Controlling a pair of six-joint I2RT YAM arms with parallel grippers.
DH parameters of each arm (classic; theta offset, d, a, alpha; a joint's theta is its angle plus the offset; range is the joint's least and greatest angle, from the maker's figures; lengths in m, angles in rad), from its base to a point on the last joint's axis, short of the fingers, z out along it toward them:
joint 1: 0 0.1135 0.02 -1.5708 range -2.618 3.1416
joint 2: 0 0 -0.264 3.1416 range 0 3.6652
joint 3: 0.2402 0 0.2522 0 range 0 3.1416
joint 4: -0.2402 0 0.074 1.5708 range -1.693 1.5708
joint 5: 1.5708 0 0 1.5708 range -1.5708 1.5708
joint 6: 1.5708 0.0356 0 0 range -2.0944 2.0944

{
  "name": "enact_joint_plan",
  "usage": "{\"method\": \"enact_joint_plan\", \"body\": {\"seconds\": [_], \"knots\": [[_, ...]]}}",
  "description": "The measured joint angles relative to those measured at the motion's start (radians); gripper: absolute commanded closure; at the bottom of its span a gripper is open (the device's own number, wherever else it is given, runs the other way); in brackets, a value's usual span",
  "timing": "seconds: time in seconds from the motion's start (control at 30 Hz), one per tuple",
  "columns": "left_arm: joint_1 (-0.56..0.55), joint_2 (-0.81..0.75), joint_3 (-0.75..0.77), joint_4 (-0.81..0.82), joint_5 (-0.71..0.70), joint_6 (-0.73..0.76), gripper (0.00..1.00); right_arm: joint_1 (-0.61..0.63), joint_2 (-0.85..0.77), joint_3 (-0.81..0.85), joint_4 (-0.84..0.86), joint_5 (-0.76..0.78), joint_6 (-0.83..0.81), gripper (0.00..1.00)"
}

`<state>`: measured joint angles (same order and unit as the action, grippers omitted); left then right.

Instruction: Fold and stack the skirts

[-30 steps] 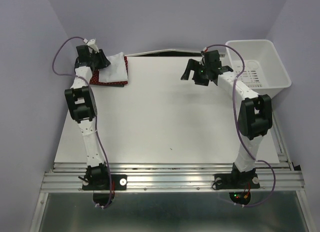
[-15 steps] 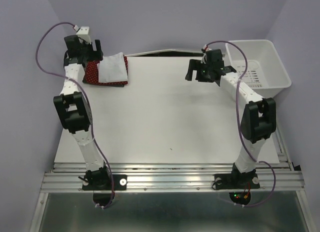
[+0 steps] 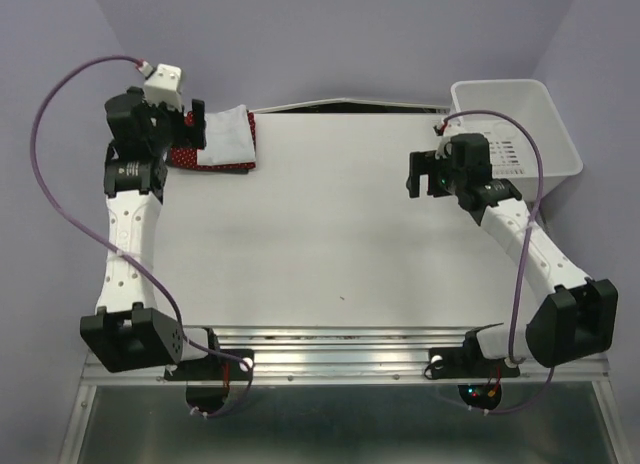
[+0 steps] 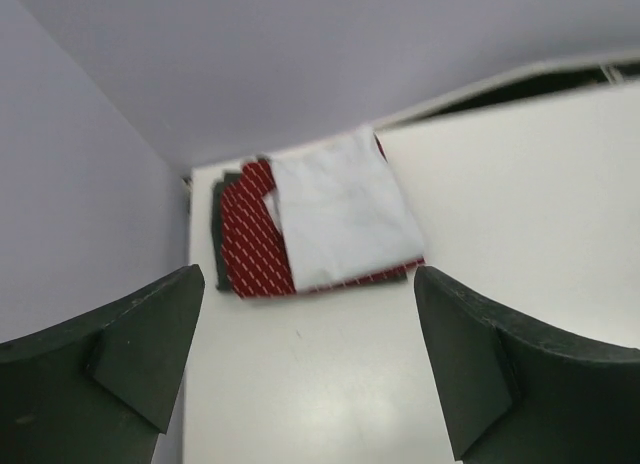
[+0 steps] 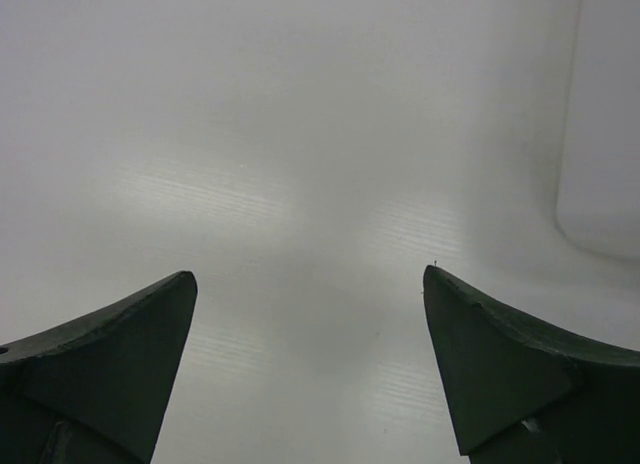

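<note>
Three skirts: folded and piled in one stack (image 3: pixel 222 144) at the upper left of the top view, on the far left corner of the table (image 3: pixel 340 244)
Order: white skirt (image 4: pixel 345 219) on top, red skirt (image 4: pixel 250 254) under it, dark skirt (image 4: pixel 217 239) lowest, showing only as a thin strip at the left edge in the left wrist view
Fit: the white one covers the right part of the red and leaves its left part bare, so the edges are not flush
Long axis: the stack looks a little wider than deep, running left to right across the top view
Left gripper (image 3: pixel 192 126): jaws spread wide with nothing between them, at the stack's left end in the top view; its wrist view shows it apart from the cloth, with the stack straight ahead at mid frame beyond the fingertips
Right gripper (image 3: pixel 428 174): jaws wide apart and empty, at the right of the top view, well apart from the stack, with bare table and the side of the bin in its wrist view
Bin (image 3: pixel 560 134): upper right of the top view, just beyond the right gripper
Nearer arm: left, by far
Progress: judged at or near the end, since all three lie folded in one pile
Next move: if any, squaring the white skirt toward the left, a job for the left gripper
Risk: soft cloth shifts easily, and a nudge could slide the top layer further off square
</note>
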<state>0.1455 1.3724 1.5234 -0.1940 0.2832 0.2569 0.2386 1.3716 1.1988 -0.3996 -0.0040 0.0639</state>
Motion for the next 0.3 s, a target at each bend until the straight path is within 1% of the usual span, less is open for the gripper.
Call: {"method": "enact_joint_plan", "body": {"seconds": [0.07,0.13,0.2,0.3], "knots": [[-0.037,-0.062,-0.107,-0.028,-0.011,0.014,0.01,-0.003,-0.049,-0.079,-0.003,0.006,-0.010,0.00],[-0.095,-0.115,-0.245,-0.053,-0.044,0.023,0.01,-0.010,-0.100,-0.167,-0.018,0.008,-0.020,0.00],[-0.138,-0.143,-0.360,-0.064,-0.081,0.023,0.01,-0.015,-0.137,-0.228,-0.022,0.008,-0.026,0.00],[-0.198,-0.178,-0.496,-0.097,-0.121,0.021,0.01,-0.023,-0.181,-0.277,-0.037,0.000,-0.032,0.00]]}}
